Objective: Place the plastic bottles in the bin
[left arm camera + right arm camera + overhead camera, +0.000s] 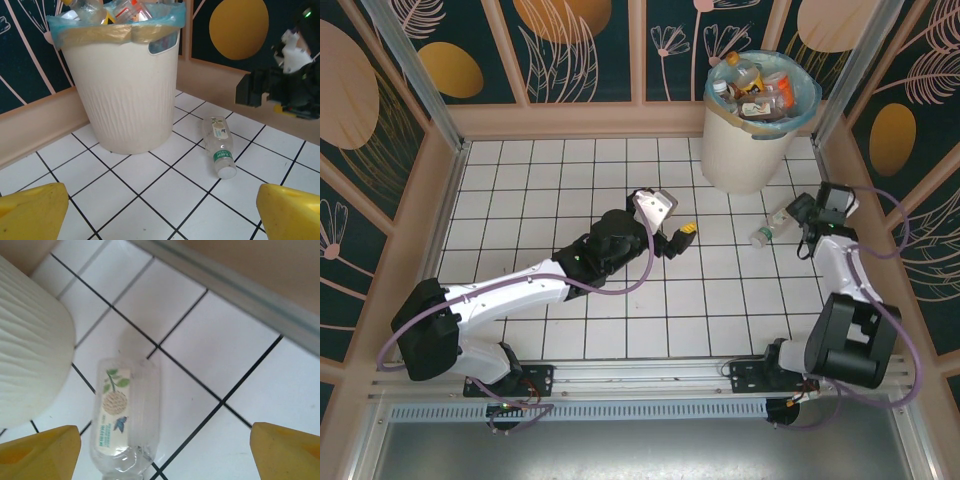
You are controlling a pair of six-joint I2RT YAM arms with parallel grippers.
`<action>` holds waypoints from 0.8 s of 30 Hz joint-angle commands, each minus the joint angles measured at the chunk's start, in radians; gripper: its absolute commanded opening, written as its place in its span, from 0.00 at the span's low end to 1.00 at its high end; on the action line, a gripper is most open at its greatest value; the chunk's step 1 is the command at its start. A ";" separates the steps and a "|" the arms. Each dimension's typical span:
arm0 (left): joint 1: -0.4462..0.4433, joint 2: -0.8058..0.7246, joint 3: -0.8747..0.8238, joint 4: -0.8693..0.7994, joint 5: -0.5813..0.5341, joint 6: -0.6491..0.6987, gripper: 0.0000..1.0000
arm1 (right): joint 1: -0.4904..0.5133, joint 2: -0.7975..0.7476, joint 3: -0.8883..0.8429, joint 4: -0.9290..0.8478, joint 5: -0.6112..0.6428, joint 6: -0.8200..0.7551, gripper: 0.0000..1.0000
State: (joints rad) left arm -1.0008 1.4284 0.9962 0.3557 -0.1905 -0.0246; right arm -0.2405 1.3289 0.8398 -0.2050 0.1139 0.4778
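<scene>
The bin point(748, 140) stands at the back right, cream-white with a blue liner, piled with plastic bottles point(760, 88). One clear bottle point(772, 226) with a pale label and white cap lies on the tiles in front of it. My right gripper point(792, 228) hovers over that bottle, open. In the right wrist view the bottle point(125, 415) lies on the floor between the yellow fingertips point(40, 452), nearer the left one and ungripped. My left gripper point(682, 238) is open mid-table, facing the bin point(125, 90) and the bottle point(220, 147), with nothing between its fingers point(32, 210).
A wooden border and patterned walls enclose the tiled floor point(570, 180). A metal post point(850, 80) rises just right of the bin. The right arm point(285, 85) shows beyond the bottle in the left wrist view. The wall rail point(240, 295) runs close behind the right gripper.
</scene>
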 commanded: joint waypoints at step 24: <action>0.000 -0.070 -0.080 0.002 -0.012 -0.033 0.96 | 0.099 0.448 0.165 0.105 0.017 0.005 0.71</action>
State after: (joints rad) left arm -1.0008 1.3834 0.9272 0.3546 -0.1925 -0.0505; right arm -0.1368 1.7889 0.9730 -0.1024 0.1379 0.4923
